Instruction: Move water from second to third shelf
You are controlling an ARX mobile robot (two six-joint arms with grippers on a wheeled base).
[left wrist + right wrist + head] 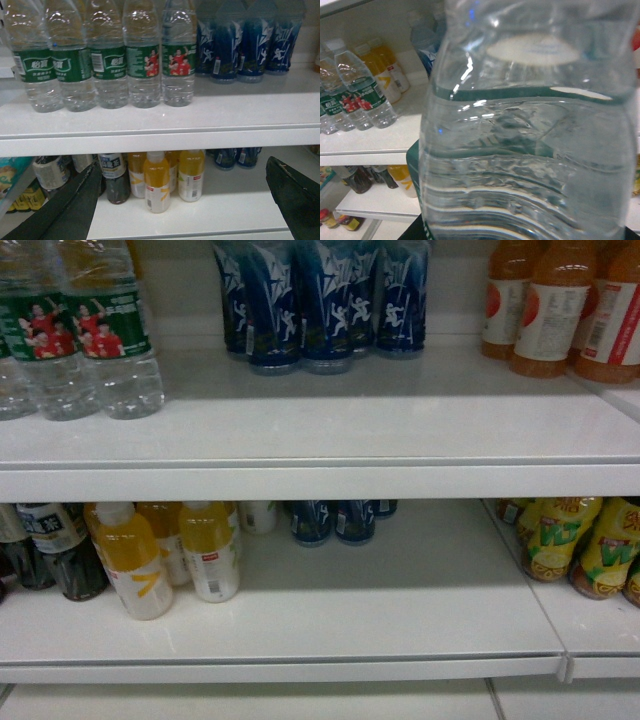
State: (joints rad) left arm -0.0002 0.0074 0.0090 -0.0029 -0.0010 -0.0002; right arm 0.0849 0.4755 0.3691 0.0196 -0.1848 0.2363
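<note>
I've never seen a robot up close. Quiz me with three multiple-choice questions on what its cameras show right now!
1. On the upper shelf in the head view, the dark blue bottles stand:
A. between the water and the orange drinks
B. left of the water
C. at the far right

2. In the left wrist view, how many green-labelled water bottles form the front row?
A. three
B. five
C. eight

3. The left gripper is:
A. shut on a yellow bottle
B. holding water
C. open and empty

Answers:
1 A: the dark blue bottles have the water bottles on their left and the orange drinks on their right.
2 B: five stand side by side.
3 C: the left gripper has its fingers spread wide with nothing between them.
</note>
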